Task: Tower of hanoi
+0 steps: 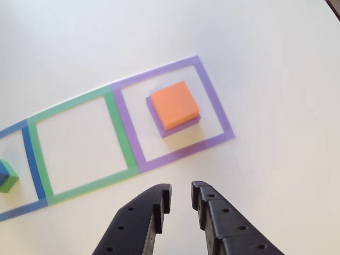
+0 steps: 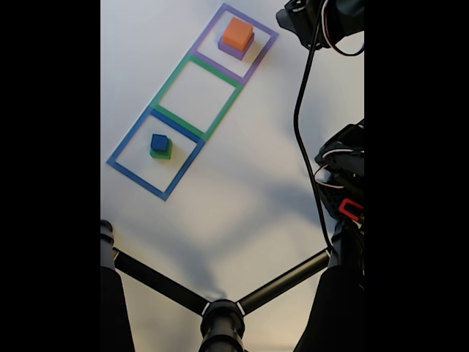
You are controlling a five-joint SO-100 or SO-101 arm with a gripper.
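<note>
My hand [image 1: 180,204] hangs empty, jaws a narrow gap apart, above the counter [image 1: 276,79]. Just ahead of it the orange block [image 1: 174,103] sits on the purple block [image 1: 178,125]; far off to its left the blue block [image 2: 159,141] tops the green block [image 2: 161,152]. Risk: this narrow gap would clip the orange block and shove it askew.
</note>
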